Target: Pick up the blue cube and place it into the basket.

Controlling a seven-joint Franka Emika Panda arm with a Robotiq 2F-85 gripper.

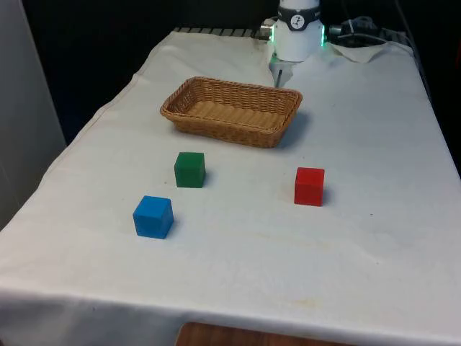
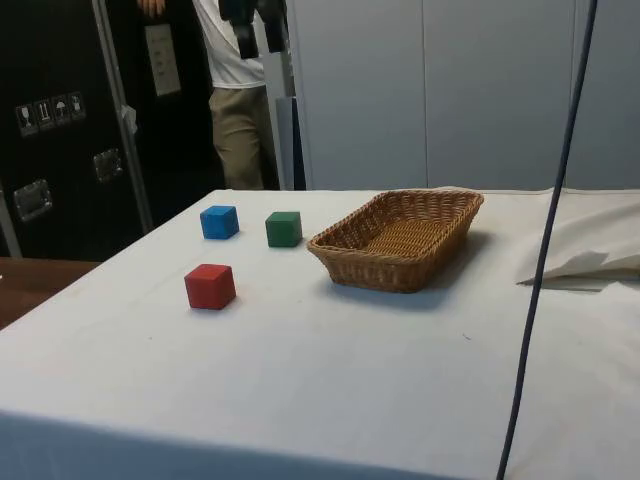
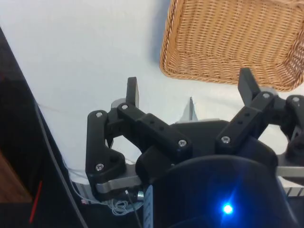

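On the white cloth (image 1: pixel 374 144), front view: the blue cube (image 1: pixel 153 216) sits near the front edge, toward the front view's left. The green cube (image 1: pixel 189 169) stands just behind it and slightly toward the front view's right, apart from it. The red cube (image 1: pixel 309 186) stands well apart from both, toward the front view's right. The wicker basket (image 1: pixel 232 109) lies farther back, its interior bare. The white arm (image 1: pixel 297 29) stands behind the basket's far rim.

Side view: the blue cube (image 2: pixel 219 222) and green cube (image 2: pixel 284 228) stand side by side on the cloth (image 2: pixel 350 380), not touching. The red cube (image 2: pixel 210 286) is nearer the camera. The basket (image 2: pixel 400 238) rests beside the green cube, with a gap between them. A person (image 2: pixel 240 90) in a white shirt and tan trousers stands beyond the table.

Wrist view: the gripper (image 3: pixel 190 92) hangs above bare cloth (image 3: pixel 85 52), just short of the basket (image 3: pixel 228 42) rim. Its two black fingers (image 3: pixel 132 90) are spread wide with nothing between them.
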